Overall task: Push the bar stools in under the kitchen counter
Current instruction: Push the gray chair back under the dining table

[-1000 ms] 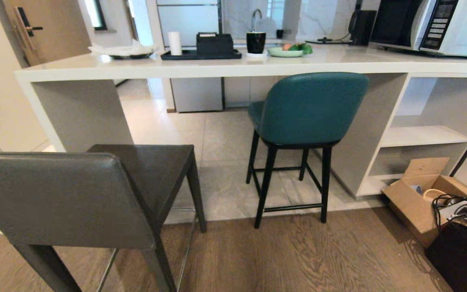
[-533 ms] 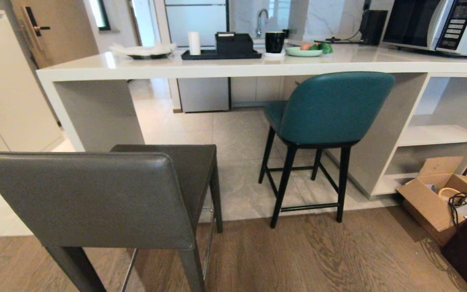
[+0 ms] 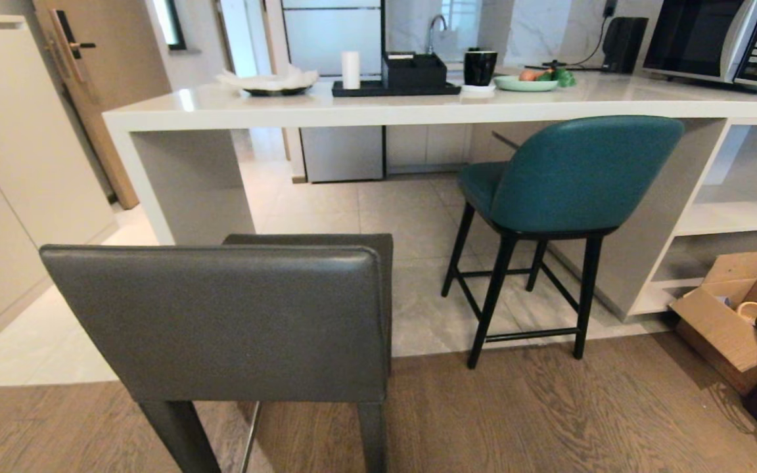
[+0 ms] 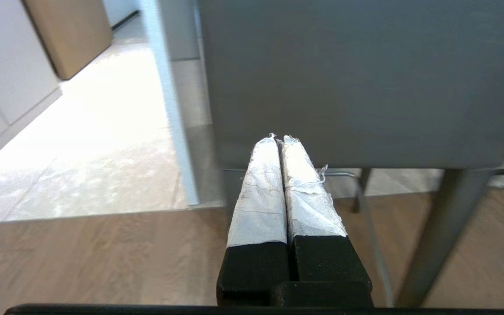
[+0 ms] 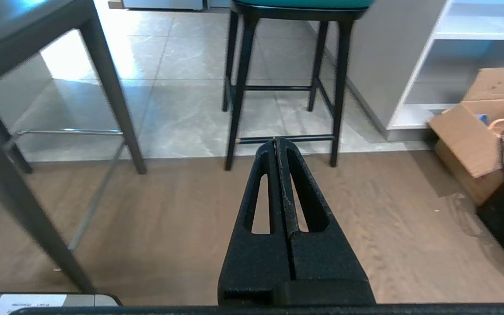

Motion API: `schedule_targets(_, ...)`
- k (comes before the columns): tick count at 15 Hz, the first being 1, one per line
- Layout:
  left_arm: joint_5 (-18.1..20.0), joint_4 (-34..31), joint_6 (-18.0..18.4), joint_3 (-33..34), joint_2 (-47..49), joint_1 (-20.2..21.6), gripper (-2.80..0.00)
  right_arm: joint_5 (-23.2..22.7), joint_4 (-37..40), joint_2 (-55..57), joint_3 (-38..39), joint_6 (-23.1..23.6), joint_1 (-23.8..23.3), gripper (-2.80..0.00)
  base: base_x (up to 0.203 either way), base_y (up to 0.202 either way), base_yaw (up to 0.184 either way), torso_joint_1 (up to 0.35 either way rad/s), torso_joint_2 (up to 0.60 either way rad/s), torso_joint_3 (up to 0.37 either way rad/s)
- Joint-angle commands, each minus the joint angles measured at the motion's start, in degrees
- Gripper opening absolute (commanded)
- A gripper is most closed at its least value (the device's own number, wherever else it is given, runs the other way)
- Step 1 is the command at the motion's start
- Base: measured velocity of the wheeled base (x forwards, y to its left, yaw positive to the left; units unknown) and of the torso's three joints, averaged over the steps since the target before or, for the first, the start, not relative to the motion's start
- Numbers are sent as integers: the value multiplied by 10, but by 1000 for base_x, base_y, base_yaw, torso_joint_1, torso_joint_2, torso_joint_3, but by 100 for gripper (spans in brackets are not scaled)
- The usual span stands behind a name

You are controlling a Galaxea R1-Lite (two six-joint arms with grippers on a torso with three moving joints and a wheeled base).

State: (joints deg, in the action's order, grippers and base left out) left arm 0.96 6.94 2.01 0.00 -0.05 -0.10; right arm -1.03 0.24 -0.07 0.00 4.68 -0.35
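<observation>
The grey leather bar stool point(image 3: 221, 322) stands close in front of me on the wood floor, its low back toward me, well short of the white kitchen counter point(image 3: 378, 108). The teal bar stool point(image 3: 575, 174) stands further right, its seat partly under the countertop. My left gripper point(image 4: 279, 139) is shut and empty, pointing at the grey stool's back point(image 4: 357, 83), a short gap away. My right gripper point(image 5: 277, 141) is shut and empty, pointing over the floor toward the teal stool's black legs point(image 5: 239, 92). Neither arm shows in the head view.
An open cardboard box point(image 3: 723, 322) with cables lies on the floor at the right, beside the counter's open white shelves point(image 3: 733, 217). On the countertop stand a black tray point(image 3: 395, 89), a mug, a plate and a microwave point(image 3: 720, 39). White cabinets point(image 3: 4, 184) line the left.
The whole head view has shifted: both stools and the counter now lie further right in the picture, so the camera has moved left. The grey stool now stands ahead and a little to my left.
</observation>
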Motion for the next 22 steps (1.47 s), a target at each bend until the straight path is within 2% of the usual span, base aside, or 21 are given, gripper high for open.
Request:
schedule_targets(1, 0, 1, 0, 23, 0, 0, -280, 0, 0, 1, 1, 1, 0, -280, 0, 198, -2, -3, 2, 0)
schedule_targets(12, -1, 0, -2, 23, 1, 0, -280, 0, 0, 1, 1, 0, 0, -280, 0, 189, -2, 2, 3, 4)
schedule_targets(17, -3, 2, -4, 23, 0, 0, -280, 3, 1, 1, 1, -13, 0, -280, 0, 14, -1, 0, 0, 1)
schedule_targets(18, -1, 5, -11, 14, 1, -1, -280, 7, 3, 1, -1, -19, 0, -280, 0, 0, 0, 0, 0, 0)
schedule_targets(20, 10, -11, -28, -50, 34, -1, -280, 12, 7, 5, -18, -22, 0, -280, 0, 0, 0, 0, 0, 0)
schedule_targets(22, 27, -10, -41, -100, 119, -7, -280, 20, 12, 61, -85, -52, -1, -280, 0, 0, 0, 0, 0, 0)
